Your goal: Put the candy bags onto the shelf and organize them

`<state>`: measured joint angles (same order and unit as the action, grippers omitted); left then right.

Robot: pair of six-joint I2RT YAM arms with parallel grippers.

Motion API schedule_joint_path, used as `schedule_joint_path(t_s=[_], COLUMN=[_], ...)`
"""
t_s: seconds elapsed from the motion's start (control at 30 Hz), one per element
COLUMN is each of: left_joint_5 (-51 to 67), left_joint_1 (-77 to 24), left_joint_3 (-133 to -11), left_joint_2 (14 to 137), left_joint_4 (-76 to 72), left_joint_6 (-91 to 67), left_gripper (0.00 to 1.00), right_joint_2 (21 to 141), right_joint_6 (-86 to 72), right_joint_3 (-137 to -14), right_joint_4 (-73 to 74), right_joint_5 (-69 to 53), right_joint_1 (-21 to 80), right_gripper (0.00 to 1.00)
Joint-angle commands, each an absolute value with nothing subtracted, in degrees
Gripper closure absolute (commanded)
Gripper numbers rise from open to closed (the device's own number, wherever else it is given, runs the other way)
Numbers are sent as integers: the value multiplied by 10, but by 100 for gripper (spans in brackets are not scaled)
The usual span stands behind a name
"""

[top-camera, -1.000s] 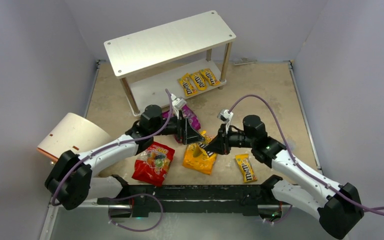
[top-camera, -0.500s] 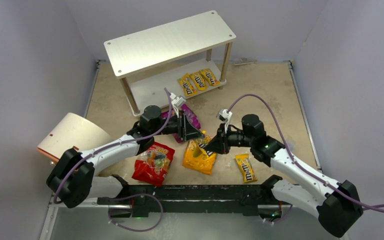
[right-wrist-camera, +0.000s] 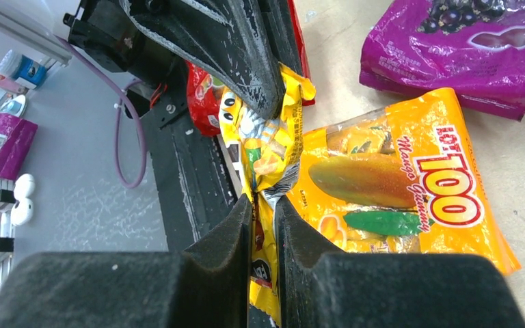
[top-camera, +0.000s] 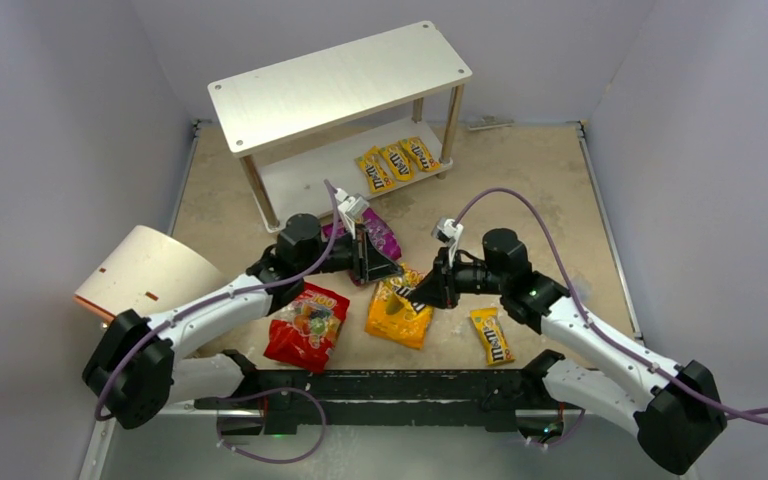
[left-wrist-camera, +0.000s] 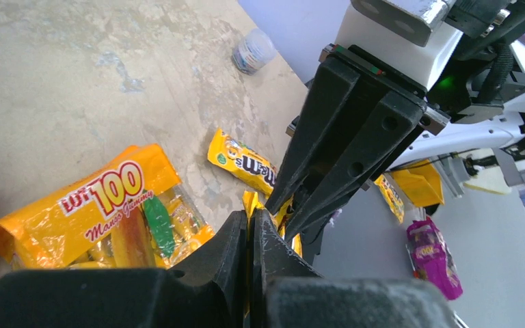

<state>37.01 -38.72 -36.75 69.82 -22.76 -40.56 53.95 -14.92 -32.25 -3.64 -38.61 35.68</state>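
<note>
Right wrist view: your right pincer (right-wrist-camera: 263, 205) grips a yellow M&M's packet (right-wrist-camera: 268, 147) over the orange pouch (right-wrist-camera: 396, 184). Your left pincer (left-wrist-camera: 251, 219) seems closed on its other end, apart from the shelf (top-camera: 340, 80).

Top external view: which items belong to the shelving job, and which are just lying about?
Job: shelf, red pouch, purple pouch, orange pouch, three shelved M&M's packets, loose M&M's packet, held M&M's packet.
Lying about: cream cylinder.
</note>
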Motion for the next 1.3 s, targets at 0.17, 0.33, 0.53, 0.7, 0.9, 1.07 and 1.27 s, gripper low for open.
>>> schedule_joint_path(t_s=[0.17, 0.33, 0.53, 0.7, 0.9, 1.07, 1.27], left_joint_5=[202, 167, 173, 223, 220, 209, 181], left_joint_1=[-386, -380, -332, -320, -311, -288, -269], left_joint_3=[-392, -393, -388, -400, -455, -543, -654], left_joint_2=[615, 600, 584, 605, 628, 655, 678], left_joint_4=[-145, -142, -134, -126, -35, 114, 249], left_joint_6=[-382, -396, -421, -431, -449, -462, -451], left_gripper=[100, 100, 100, 100, 100, 100, 100], right_joint_2=[511, 507, 508, 490, 425, 464, 595], right_joint_6=[-156, -162, -152, -140, 61, 263, 444], right_joint_3=[-323, -309, -316, -317, -244, -209, -199], right_joint_4=[-35, -40, -30, -97, -271, -408, -550], right_joint_5=[-410, -444, -413, -332, -203, 2, 131], right_joint_1=[359, 360, 363, 363, 400, 533, 635], right_gripper=[85, 85, 80, 42, 1, 1, 1])
